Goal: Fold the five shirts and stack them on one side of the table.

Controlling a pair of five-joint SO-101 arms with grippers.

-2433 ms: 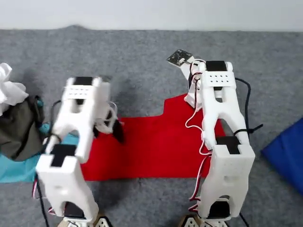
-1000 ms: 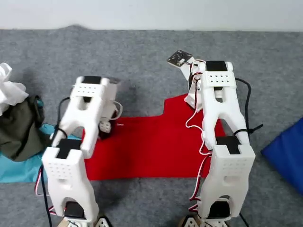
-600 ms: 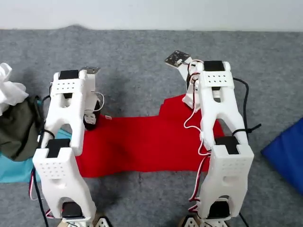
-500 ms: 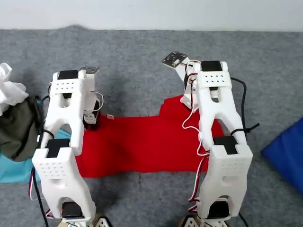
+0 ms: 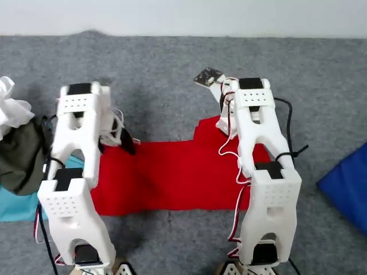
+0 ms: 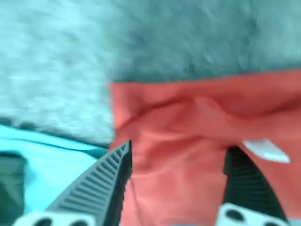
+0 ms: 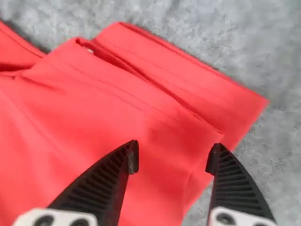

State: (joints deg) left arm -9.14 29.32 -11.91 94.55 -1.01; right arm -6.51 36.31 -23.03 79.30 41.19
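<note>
A red shirt lies flat on the grey carpet between the two arms. My left gripper hovers open over its rumpled left edge, near a white tag; in the high view the left gripper sits at the shirt's upper left corner. My right gripper is open just above the red shirt, over a folded sleeve at its upper right corner. Neither gripper holds cloth. A blue shirt lies at the right. A teal shirt and a dark olive shirt lie at the left.
A crumpled white cloth sits on the pile at the left edge. The teal shirt lies right beside the red shirt's left edge. Bare grey carpet stretches behind the arms up to the white wall.
The left arm swung left and its gripper came to the shirt's left corner, rumpling that edge. The right arm shifted slightly left. The shirt's lower edge is now a bit wavy.
</note>
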